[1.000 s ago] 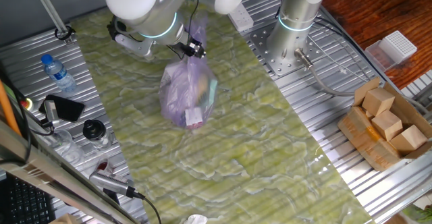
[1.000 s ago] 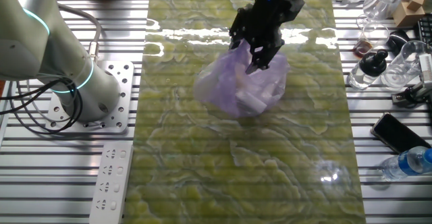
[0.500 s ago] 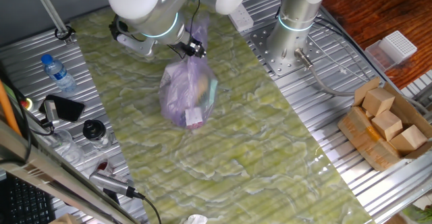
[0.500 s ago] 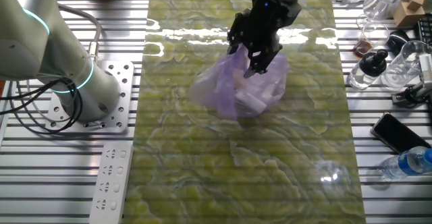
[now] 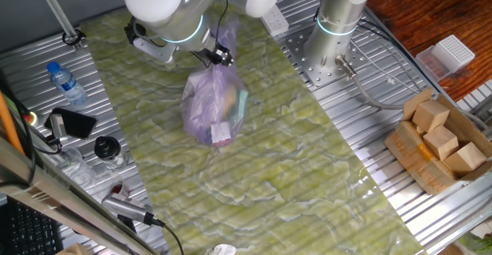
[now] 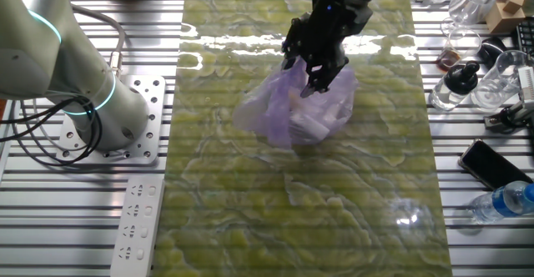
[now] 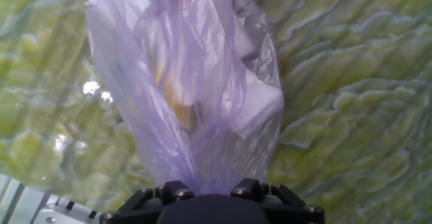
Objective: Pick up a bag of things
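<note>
The bag of things (image 5: 213,107) is a pale purple crinkled plastic bag; a teal box, a yellowish item and a small white-pink cube show through it. It hangs from my gripper (image 5: 217,56), which is about half open around its gathered top. In the other fixed view the bag (image 6: 300,110) hangs under the black gripper (image 6: 317,68), above the green mat (image 6: 300,219); whether its bottom still touches the mat is unclear. In the hand view the bag (image 7: 196,96) stretches away from the gripper (image 7: 212,187), its neck between the jaws.
A brown cardboard box of wooden blocks (image 5: 438,144) stands at the right. A water bottle (image 5: 65,84), a phone (image 5: 73,122) and small jars (image 5: 106,149) lie at the left. A second arm's base (image 5: 334,28) stands at the back. A power strip (image 6: 138,227) lies beside the mat.
The gripper and the bag's top have barely moved; the bag is drawn out longer and its left side has shifted slightly.
</note>
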Robot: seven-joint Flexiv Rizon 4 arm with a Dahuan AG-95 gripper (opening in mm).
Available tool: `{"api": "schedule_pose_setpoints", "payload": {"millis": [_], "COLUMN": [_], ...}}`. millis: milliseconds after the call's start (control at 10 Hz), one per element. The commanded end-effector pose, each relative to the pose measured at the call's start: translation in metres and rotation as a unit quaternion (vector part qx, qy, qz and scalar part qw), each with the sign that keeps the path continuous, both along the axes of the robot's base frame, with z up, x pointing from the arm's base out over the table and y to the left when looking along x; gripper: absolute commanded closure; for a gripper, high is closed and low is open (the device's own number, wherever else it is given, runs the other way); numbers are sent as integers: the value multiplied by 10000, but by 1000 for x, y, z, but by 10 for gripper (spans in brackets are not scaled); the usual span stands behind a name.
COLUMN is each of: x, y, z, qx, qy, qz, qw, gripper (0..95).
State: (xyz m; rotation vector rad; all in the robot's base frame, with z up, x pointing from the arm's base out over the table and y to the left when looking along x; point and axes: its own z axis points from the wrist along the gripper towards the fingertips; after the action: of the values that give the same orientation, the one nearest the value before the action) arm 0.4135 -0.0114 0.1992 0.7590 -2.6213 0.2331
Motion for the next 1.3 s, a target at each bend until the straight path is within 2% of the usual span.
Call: {"api": "schedule_pose_setpoints", "payload": {"millis": [100,700,1000,1100,1200,1300], "x": [0,0,-7,-10,-14,-16], "y": [0,0,-5,-7,-9,-8], "z": [0,0,8,11,18,23], "qx": [-42,-108,-148,-139,18,150], "qy": [6,-29,-103,-164,-511,-654], "qz": [-1,-86,-225,-254,-326,-328], "qw": [10000,9999,9996,9994,9982,9972], "gripper": [950,950,950,950,950,950]}}
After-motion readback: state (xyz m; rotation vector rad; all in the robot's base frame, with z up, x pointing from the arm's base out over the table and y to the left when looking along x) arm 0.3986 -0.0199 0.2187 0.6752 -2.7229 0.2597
